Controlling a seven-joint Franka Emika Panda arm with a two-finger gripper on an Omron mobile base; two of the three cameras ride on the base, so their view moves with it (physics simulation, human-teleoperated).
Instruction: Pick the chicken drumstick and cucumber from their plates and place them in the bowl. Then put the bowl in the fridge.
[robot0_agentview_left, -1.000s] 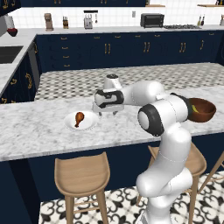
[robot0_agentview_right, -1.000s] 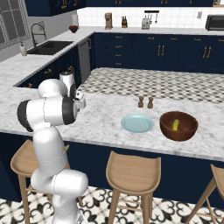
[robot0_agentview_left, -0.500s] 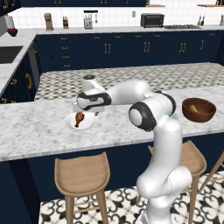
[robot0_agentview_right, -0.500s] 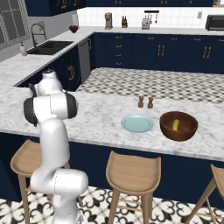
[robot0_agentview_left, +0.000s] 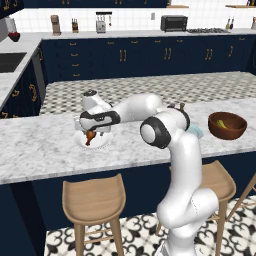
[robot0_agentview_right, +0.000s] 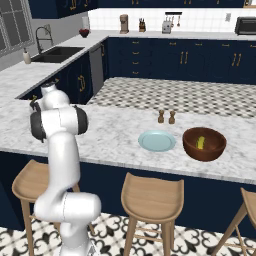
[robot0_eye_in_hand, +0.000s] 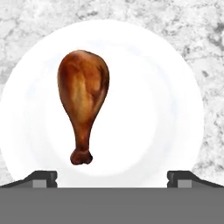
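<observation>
The marble tabletop (robot0_agentview_right: 115, 137) carried a white plate (robot0_agentview_left: 95, 141) at its left part, a pale blue-teal plate (robot0_agentview_right: 156, 140) beside the dark wooden bowl (robot0_agentview_right: 203, 144), and two small shakers (robot0_agentview_right: 166, 117) behind them.

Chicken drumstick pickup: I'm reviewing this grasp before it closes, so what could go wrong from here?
The chicken drumstick lies left of centre between the open gripper tips, so closing may catch only its edge. It could also slide across the smooth white plate or roll out of the pinch.
</observation>
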